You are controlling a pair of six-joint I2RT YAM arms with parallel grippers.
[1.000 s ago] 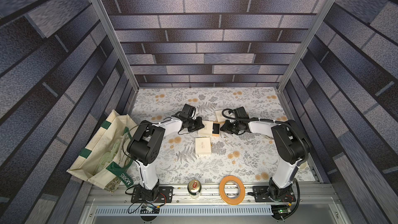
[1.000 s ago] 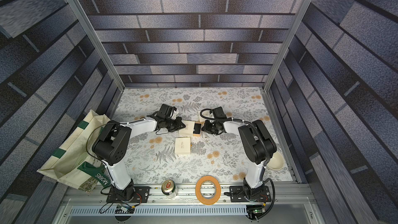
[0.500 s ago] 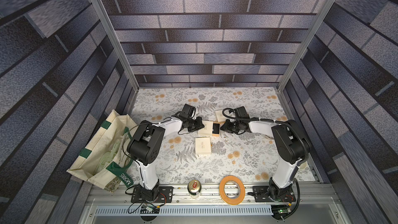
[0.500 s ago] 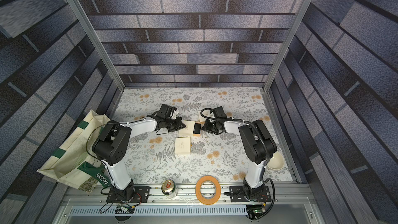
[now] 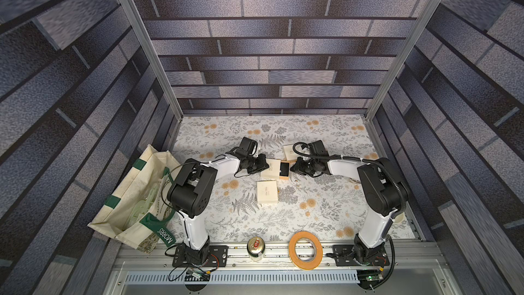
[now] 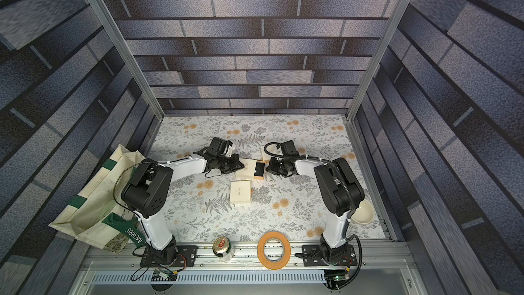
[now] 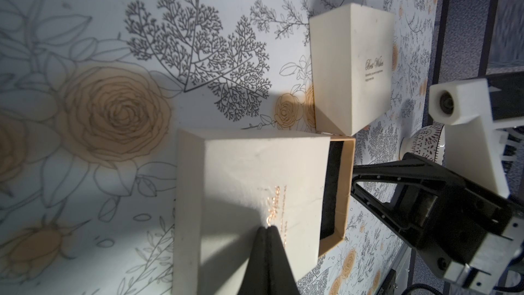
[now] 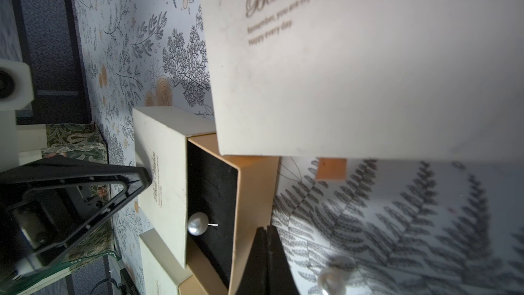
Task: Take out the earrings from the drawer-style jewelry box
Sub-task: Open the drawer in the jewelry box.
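The drawer-style jewelry box [image 5: 269,168] is a cream sleeve with its tan, black-lined drawer [image 8: 249,194] pulled partly out. One pearl stud of the earrings [image 8: 197,223] lies in the drawer. A second pearl [image 8: 333,275], blurred, rests on the cloth just outside it, beside my right gripper. My left gripper [image 7: 266,229] is shut, its tips pressing on the sleeve's top [image 7: 255,171]. The right gripper [image 8: 266,228] is shut with nothing between its fingers, tips against the drawer's outer end wall. Both top views show the grippers facing each other across the box [image 6: 246,168].
Two more cream boxes lie close by, one in front [image 5: 267,192] and one behind the right wrist [image 5: 290,151]. A tote bag [image 5: 133,194] sits at the left. A can [image 5: 256,248] and tape roll [image 5: 305,249] stand on the front rail. A bowl [image 6: 363,211] lies at the right.
My right gripper's jaws have closed fully at the drawer's end. The left gripper, the box and the arms have hardly moved.
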